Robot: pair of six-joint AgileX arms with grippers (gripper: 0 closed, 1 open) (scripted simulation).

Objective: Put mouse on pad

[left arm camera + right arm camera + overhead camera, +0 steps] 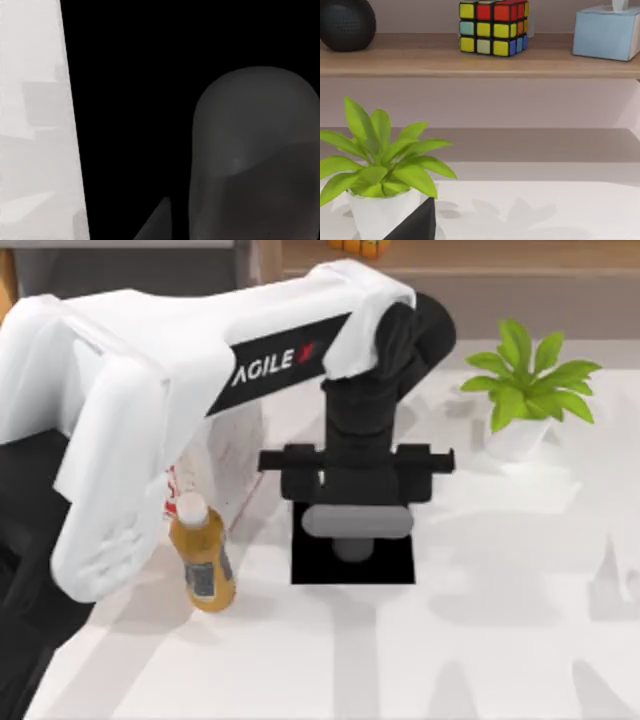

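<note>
- The left hand (352,540) hangs directly over the black pad (310,572), its crossbar spanning the pad's far edge.
- The charcoal mouse (351,547) sits under that hand, on the pad's middle; the left wrist view shows its dome (255,150) close up against the black pad.
- Whether the fingers grip the mouse or stand apart I cannot tell.
- An orange juice bottle (201,558) stands on the counter (500,640) left of the pad.
- A potted plant (525,390) stands well right of the pad, beyond it.
</note>
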